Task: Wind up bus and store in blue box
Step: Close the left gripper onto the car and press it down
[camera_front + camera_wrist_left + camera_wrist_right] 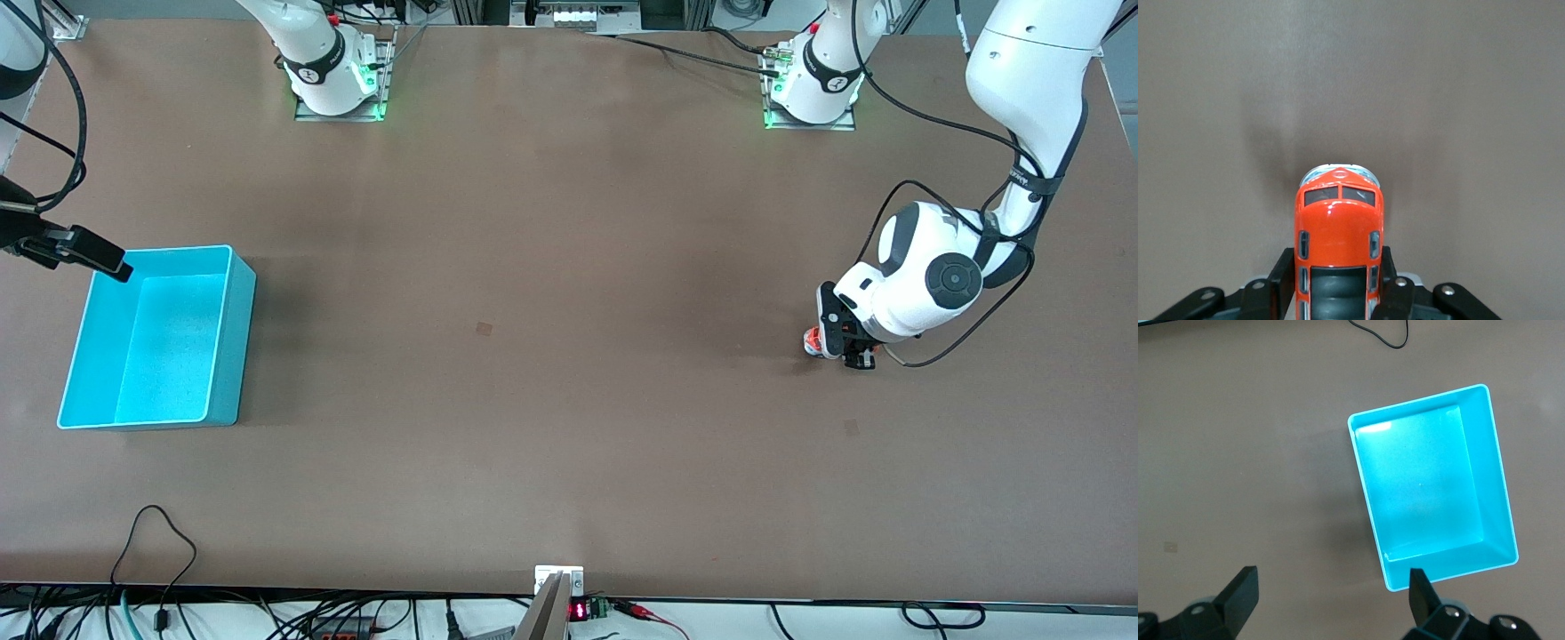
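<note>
The orange bus (812,340) is at the left arm's end of the table, low at the tabletop. My left gripper (840,345) is shut on the bus. In the left wrist view the bus (1338,223) sticks out nose first between the two black fingers (1281,270), which press on its sides. The blue box (233,338) stands empty at the right arm's end of the table. My right gripper (111,262) hangs open and empty over the box's corner nearest the robots. The right wrist view shows the box (1495,473) below my open right gripper (1331,583).
Cables (164,533) lie over the table edge nearest the front camera. A small dark mark (484,328) is on the brown tabletop between box and bus. The arm bases (338,84) stand along the robots' edge.
</note>
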Robot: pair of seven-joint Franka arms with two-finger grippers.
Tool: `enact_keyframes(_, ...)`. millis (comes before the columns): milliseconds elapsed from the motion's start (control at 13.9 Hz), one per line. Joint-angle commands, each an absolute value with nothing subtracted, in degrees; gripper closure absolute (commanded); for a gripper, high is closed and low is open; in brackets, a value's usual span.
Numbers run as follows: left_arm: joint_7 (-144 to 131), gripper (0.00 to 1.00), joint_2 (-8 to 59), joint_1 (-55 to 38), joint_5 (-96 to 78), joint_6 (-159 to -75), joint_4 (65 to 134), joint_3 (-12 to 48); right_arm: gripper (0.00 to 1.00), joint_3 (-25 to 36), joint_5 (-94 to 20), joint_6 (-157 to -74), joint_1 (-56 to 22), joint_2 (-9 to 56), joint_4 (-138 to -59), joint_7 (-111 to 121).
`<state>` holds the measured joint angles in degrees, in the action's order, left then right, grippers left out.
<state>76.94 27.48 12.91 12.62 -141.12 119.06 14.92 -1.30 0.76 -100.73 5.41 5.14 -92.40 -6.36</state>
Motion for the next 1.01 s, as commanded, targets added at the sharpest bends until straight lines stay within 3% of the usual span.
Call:
enact_keyframes(0, 77.4, 0.74, 28.6, 13.4, 15.3, -141.8, 119.8, 13.7, 0.0, -1.7, 0.4, -100.9, 5.6, 5.1, -92.5, -6.7)
enact_keyframes(938, 98.2, 0.74, 33.4, 26.4, 15.7, -141.9, 114.7, 11.7, 0.0, -1.6, -1.0, -100.4, 5.7, 5.1, -92.5, -6.7)
